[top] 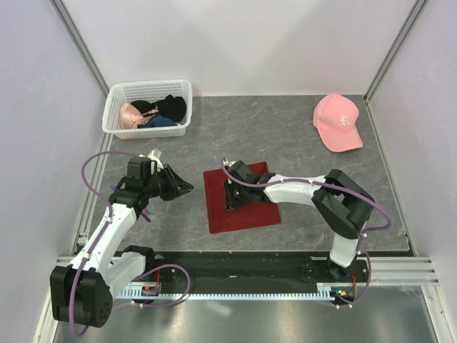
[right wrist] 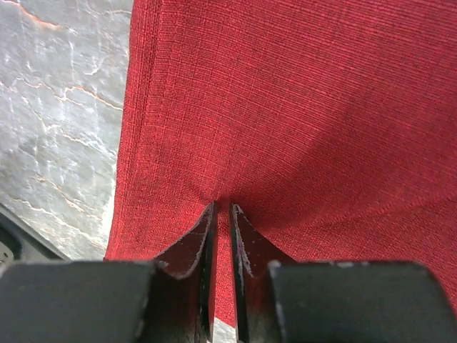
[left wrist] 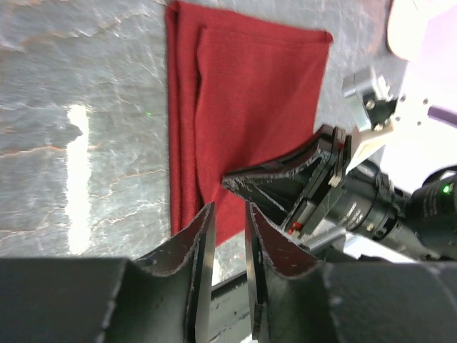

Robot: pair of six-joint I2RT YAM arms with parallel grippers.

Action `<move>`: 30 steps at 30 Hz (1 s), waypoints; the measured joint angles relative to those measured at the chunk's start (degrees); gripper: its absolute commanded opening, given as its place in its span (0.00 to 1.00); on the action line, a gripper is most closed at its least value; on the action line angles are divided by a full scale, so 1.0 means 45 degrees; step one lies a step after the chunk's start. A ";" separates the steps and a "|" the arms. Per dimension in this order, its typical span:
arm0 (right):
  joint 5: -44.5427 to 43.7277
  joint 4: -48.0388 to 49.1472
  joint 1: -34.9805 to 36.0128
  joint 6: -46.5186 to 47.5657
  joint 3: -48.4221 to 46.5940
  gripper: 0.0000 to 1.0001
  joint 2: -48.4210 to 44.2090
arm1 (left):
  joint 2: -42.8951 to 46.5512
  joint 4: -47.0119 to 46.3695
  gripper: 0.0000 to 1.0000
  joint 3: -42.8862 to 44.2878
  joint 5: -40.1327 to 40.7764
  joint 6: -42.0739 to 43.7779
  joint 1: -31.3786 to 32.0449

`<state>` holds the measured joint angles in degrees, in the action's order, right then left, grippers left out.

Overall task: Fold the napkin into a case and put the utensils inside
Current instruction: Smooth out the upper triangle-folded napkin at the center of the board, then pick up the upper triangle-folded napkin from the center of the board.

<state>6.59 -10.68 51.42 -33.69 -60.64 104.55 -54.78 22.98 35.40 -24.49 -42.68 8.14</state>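
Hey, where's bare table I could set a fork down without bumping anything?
Bare tabletop between the basket and pink cap, along the back. Crowded mid-table: the right claw is on the napkin, left claw beside it.

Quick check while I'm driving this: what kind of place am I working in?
Most likely a lab test cell, not a home: bare white walls on metal frame posts, two arms bolted to a rail, and props such as a basket, cap and napkin.

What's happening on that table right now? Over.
Right gripper touching the napkin. Left gripper slightly open, empty, beside its left edge. Napkin lies folded, utensils partly hidden under the left arm. Cap, basket well clear.
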 measured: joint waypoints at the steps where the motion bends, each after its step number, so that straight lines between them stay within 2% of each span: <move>1: -0.0005 0.0199 -0.0015 0.0015 0.0165 0.18 -0.0063 | 0.0000 -0.0170 0.32 -0.0136 -0.0204 0.0019 -0.0005; 8: -0.1035 0.0262 -0.0296 0.0699 0.2322 0.21 -0.2011 | -0.0204 -0.0952 0.34 -0.0432 -0.1185 0.0049 -0.0010; 12: -0.2191 -0.1341 -0.0559 0.1292 0.2812 0.39 -0.3254 | -0.0253 -0.1321 0.36 -0.0461 -0.1433 0.0039 -0.0010; 18: -0.2832 -0.2866 0.0578 0.1525 0.2205 0.50 -0.4250 | -0.0539 -0.2093 0.36 -0.0879 -0.1846 0.0024 -0.0010; 23: -0.3157 -0.3313 0.1919 0.1316 0.1977 0.50 -0.4211 | -0.0680 -0.2278 0.36 -0.1268 -0.2123 0.0005 -0.0010; 30: -0.3832 -0.3691 0.2589 0.1093 0.1977 0.48 -0.3711 | -0.0680 -0.2506 0.36 -0.1292 -0.2356 -0.0005 -0.0010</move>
<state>-10.66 -27.29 63.07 -28.77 -51.75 87.85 -57.84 11.70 29.58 -35.09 -42.70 8.10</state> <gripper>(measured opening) 0.485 0.356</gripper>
